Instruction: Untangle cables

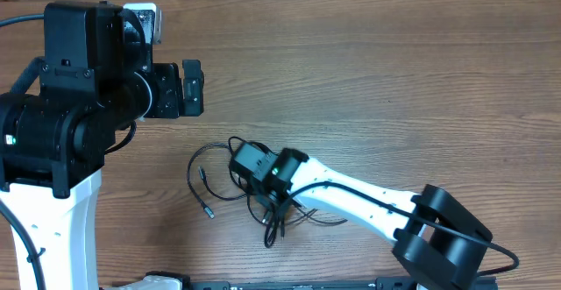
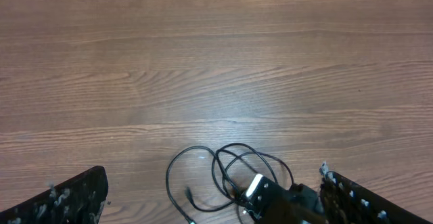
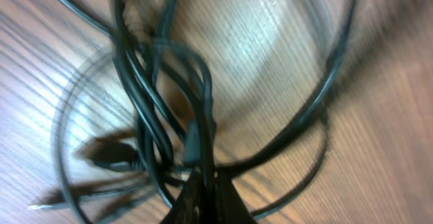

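We find the cables [image 3: 203,109] low on the table [image 1: 394,80], towards 6 o'clock in the overhead view, with the right gripper [image 3: 203,198] set on the knot and its arm reaching in from 4 o'clock; in its wrist view the fingertips meet in one dark wedge with strands running into it, so we judge it pinched shut on the cables, though we cannot tell which strand it has; the left gripper [image 1: 192,88] hangs well apart at 10 o'clock of the tangle, spread wide and holding nothing, its fingers [image 2: 71,198] at the bottom corners of its own view. Our main worry is that a pull from here would carry the whole bundle along rather than draw one wire free, since nothing pins the far side; if more than one strand sits in the pinch, lifting could draw the crossings tighter; a plug end [image 1: 209,209] might catch in a loop and snag; a thin, smooth wire may also slip out of the tips. The wires are thin, black, slightly glossy, round and limp, lying in open loops at 9 o'clock of the knot and a tighter twist of ends at 6 o'clock; the table is flat, matte, brown wood grain.
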